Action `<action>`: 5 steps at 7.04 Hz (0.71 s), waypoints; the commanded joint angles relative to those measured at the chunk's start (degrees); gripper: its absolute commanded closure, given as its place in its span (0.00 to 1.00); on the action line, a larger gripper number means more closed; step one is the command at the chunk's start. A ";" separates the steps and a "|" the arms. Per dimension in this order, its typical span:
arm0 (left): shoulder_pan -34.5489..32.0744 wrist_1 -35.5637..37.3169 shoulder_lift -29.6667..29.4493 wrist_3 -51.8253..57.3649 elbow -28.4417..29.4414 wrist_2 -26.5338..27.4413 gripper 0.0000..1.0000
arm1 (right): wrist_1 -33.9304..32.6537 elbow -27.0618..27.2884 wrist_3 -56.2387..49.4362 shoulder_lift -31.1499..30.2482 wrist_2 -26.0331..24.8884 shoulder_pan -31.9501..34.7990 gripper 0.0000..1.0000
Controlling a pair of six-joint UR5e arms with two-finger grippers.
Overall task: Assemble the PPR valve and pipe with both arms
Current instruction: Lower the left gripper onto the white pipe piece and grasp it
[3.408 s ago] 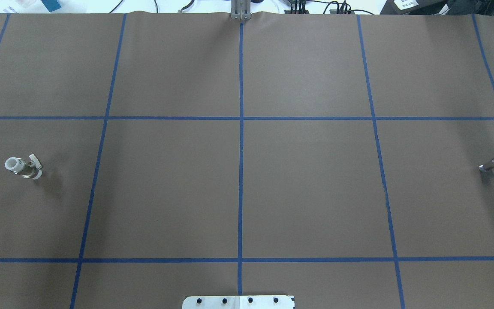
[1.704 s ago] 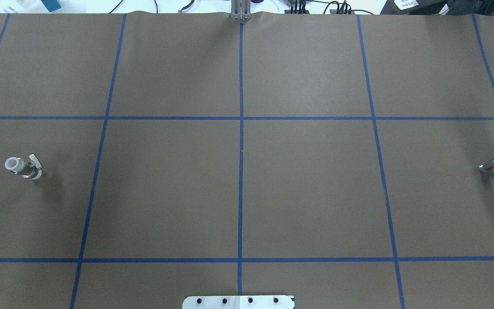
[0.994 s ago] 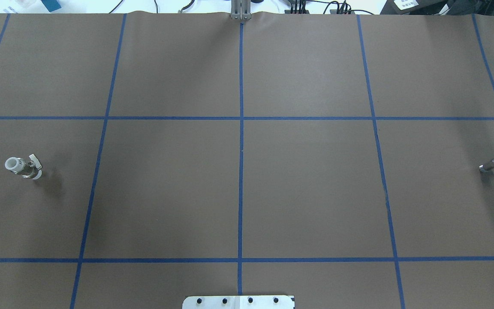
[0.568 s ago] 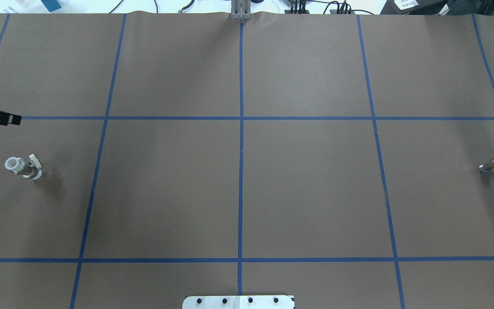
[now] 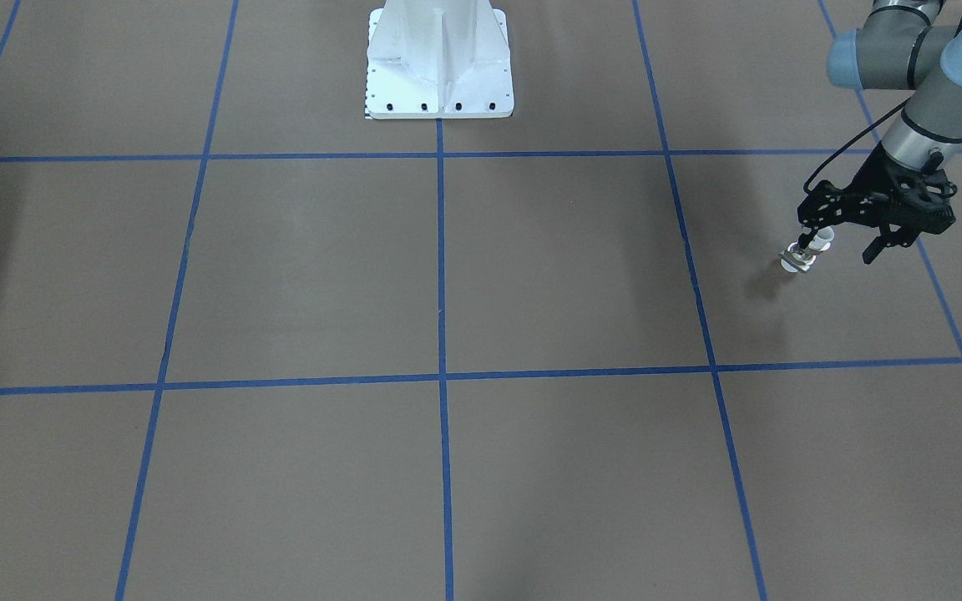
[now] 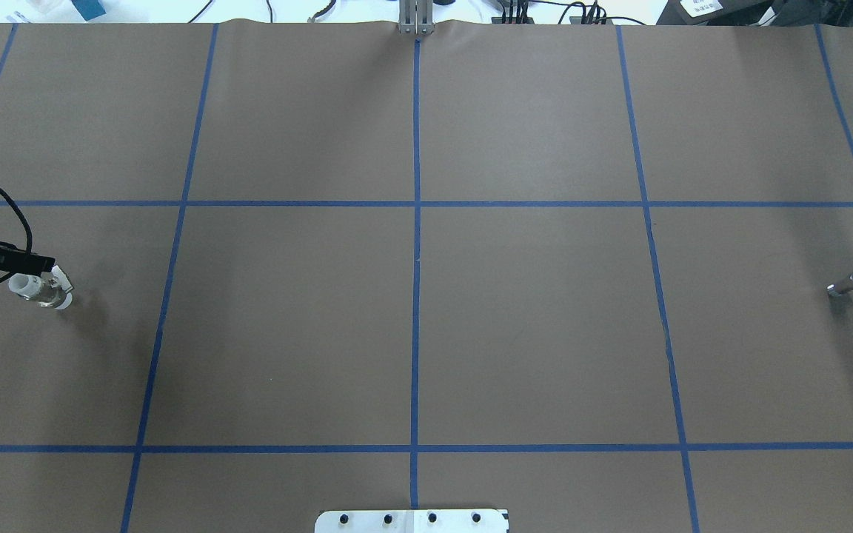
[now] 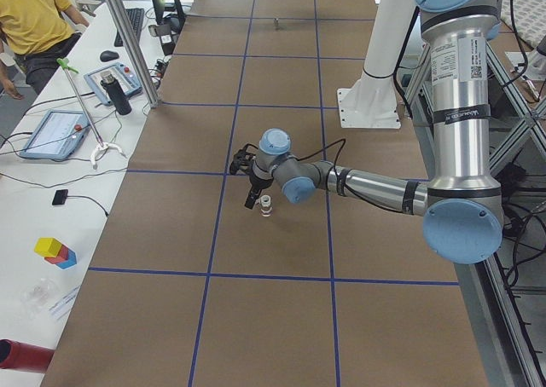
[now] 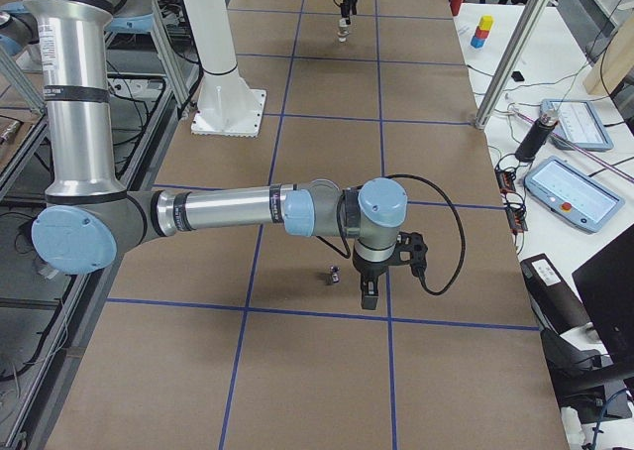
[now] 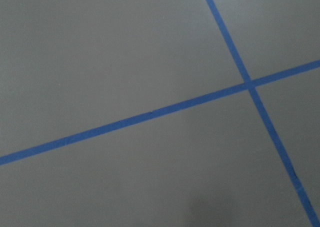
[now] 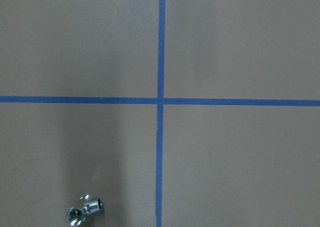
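The PPR valve (image 6: 39,288) stands on the brown table at the far left, white ends up and down; it also shows in the front view (image 5: 803,255) and the left view (image 7: 266,206). My left gripper (image 5: 840,242) is open and hangs low over it, with one finger (image 5: 808,230) right beside the valve and apart from it. In the overhead view only one finger (image 6: 29,260) shows. The silver pipe (image 6: 847,283) lies at the far right, also in the right wrist view (image 10: 84,210). My right gripper (image 8: 368,291) hovers beside the pipe (image 8: 334,275); I cannot tell whether it is open.
The white bolted pedestal base (image 5: 439,58) stands at the robot's edge of the table. Blue tape lines (image 6: 416,222) split the brown mat into squares. A side bench with tablets (image 7: 55,133) and a person in yellow (image 7: 30,16) lies beyond the far edge.
My left gripper has come in from the overhead view's left edge and down to the valve. The valve and the pipe have not moved.
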 commanded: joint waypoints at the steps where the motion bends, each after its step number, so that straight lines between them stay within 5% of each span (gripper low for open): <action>1: 1.71 0.05 1.15 0.90 0.00 0.15 0.00 | 0.00 0.09 0.00 0.00 -0.01 0.00 0.00; 4: 3.39 0.05 1.15 0.99 0.17 0.23 0.01 | 0.00 0.35 0.00 0.00 -0.01 0.00 0.00; 5: 3.39 0.05 1.15 0.99 0.26 0.23 0.11 | 0.00 0.35 0.00 0.00 -0.01 0.00 0.00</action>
